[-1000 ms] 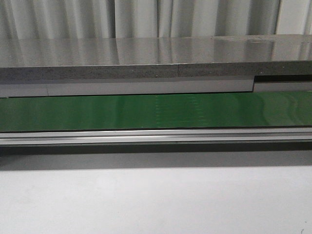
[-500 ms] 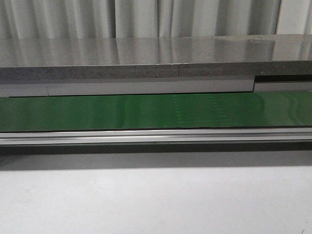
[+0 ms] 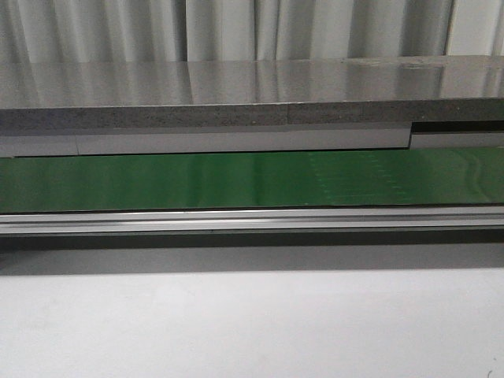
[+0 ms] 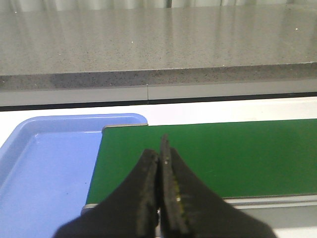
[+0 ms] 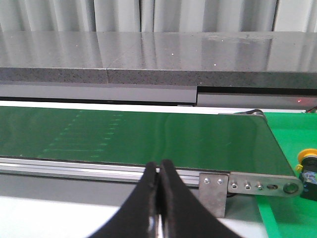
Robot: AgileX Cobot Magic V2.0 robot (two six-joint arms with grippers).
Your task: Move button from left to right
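Left wrist view: bare blue tray (image 4: 44,173)

Even, fairly dim indoor light. Soft glare streaks the polished grey countertop (image 3: 252,83) and the green conveyor belt (image 3: 236,181). A dark shadow band lies under the belt's rail. Wrist views show near fingers slightly soft.

Green conveyor belt (image 3: 197,181) on a silver rail (image 3: 236,220), grey stone counter (image 3: 236,94) behind, blue tray (image 4: 44,168) at the belt's end
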